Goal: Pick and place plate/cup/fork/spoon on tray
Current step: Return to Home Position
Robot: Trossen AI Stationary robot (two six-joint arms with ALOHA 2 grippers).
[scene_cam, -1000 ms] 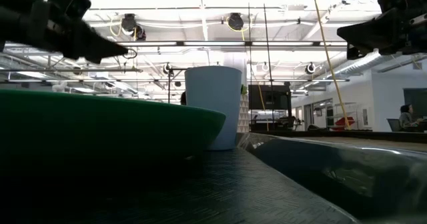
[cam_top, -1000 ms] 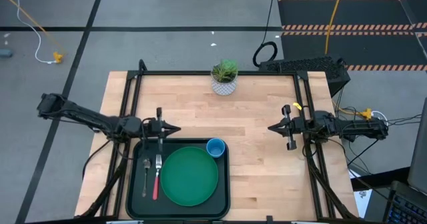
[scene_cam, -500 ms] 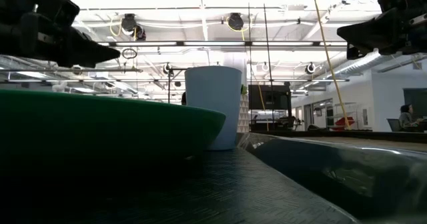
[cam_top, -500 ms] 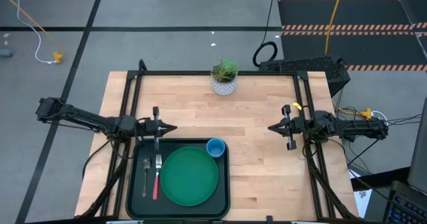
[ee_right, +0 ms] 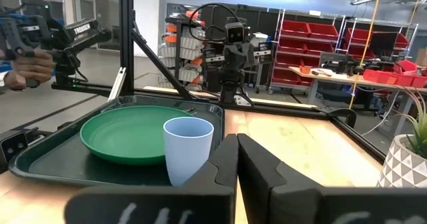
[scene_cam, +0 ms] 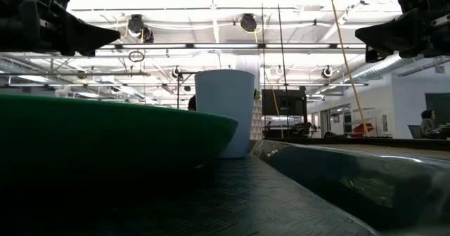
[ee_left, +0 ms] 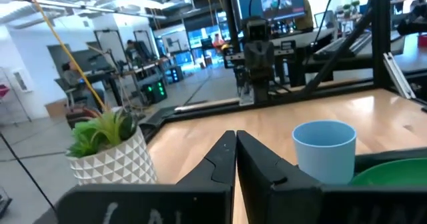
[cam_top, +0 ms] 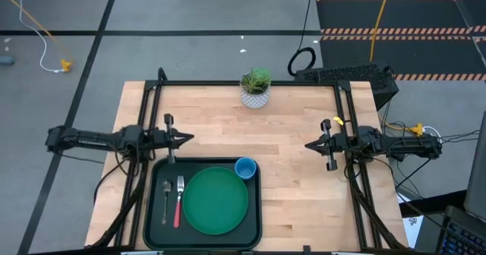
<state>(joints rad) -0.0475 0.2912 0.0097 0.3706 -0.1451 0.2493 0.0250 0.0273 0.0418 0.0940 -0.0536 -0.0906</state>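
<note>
compared with a second ago, the left gripper (cam_top: 188,138) is no longer over the tray's (cam_top: 156,232) far left corner. it now hangs just beyond the tray's far rim, closer to the worktop's (cam_top: 296,194) left edge, and its arm lies flatter. its fingers are pressed together with nothing between them. the right gripper (cam_top: 308,144) is where it was, by the worktop's right edge, also clenched and empty.

judging by this, the placing work looks finished and the left arm is only retreating to rest. the plate (cam_top: 216,203) fills the tray's middle and right. the cup (cam_top: 245,168) stands upright at the tray's far right corner, touching or just beside the plate's rim. the fork (cam_top: 178,203) and the spoon (cam_top: 166,198) lie side by side along the tray's left rim, with the spoon nearer the rim.

only the high view shows the fork and spoon clearly. the low view sits down on the tray and sees just the plate's edge and the cup behind it, with both grippers up in the air. the two wrist views confirm the closed fingers, which the high view leaves unclear. the left wrist view also takes in the plant pot (ee_left: 110,161) at the worktop's far edge.
</note>
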